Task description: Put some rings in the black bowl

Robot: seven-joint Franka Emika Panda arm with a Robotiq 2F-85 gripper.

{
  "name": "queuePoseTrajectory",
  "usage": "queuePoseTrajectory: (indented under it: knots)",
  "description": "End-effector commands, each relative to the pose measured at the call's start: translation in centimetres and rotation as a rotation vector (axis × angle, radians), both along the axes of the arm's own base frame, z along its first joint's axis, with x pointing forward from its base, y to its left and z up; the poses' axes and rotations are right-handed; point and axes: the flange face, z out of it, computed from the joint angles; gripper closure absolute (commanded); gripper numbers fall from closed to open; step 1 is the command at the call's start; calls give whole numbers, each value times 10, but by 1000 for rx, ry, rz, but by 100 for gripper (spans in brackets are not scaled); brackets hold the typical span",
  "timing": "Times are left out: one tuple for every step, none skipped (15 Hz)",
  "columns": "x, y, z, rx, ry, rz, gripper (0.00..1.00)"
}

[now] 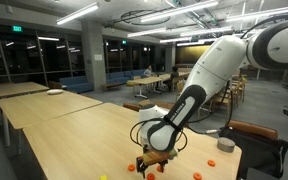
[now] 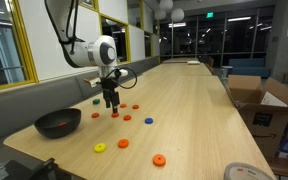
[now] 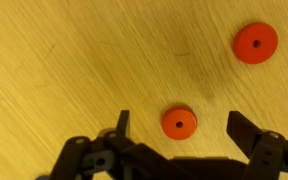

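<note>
My gripper [image 3: 180,130] is open and hangs just above the wooden table, with an orange-red ring [image 3: 179,123] lying flat between its fingers, not gripped. Another orange-red ring [image 3: 255,42] lies further off in the wrist view. In an exterior view the gripper [image 2: 111,102] is over a cluster of rings to the right of the black bowl [image 2: 58,123], which stands near the table's front corner. Several rings lie around: an orange one [image 2: 123,143], a yellow one [image 2: 100,148], an orange one [image 2: 160,159], a blue one [image 2: 149,122] and a green one [image 2: 94,100]. The gripper [image 1: 152,156] also shows in the other exterior view.
A long wooden table [image 2: 184,100] carries everything. Cardboard boxes [image 2: 259,105] stand to the right of it. A white round object [image 2: 246,172] sits at the table's near right corner. An orange ring [image 1: 211,162] and a dark disc [image 1: 225,145] lie near a chair [image 1: 256,135].
</note>
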Motion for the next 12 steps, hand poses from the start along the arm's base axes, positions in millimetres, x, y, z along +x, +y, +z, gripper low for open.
queuePoseTrajectory:
  knots:
    - [12, 2, -3, 3, -37, 9, 0]
    - [13, 2, -5, 3, -41, 11, 0]
    - [15, 2, -6, 3, -42, 12, 0]
    - [16, 1, -8, 3, -42, 11, 0]
    - [17, 0, -10, 4, -43, 11, 0]
    - [18, -1, -11, 4, -44, 10, 0]
    - [19, -3, -13, 5, -46, 8, 0]
    - [20, -4, -14, 6, -49, 7, 0]
    - [20, -5, -16, 7, -49, 6, 0]
    - [21, -6, -17, 7, -50, 5, 0]
    - [21, -7, -19, 9, -50, 4, 0]
    - [21, -9, -20, 11, -52, 3, 0]
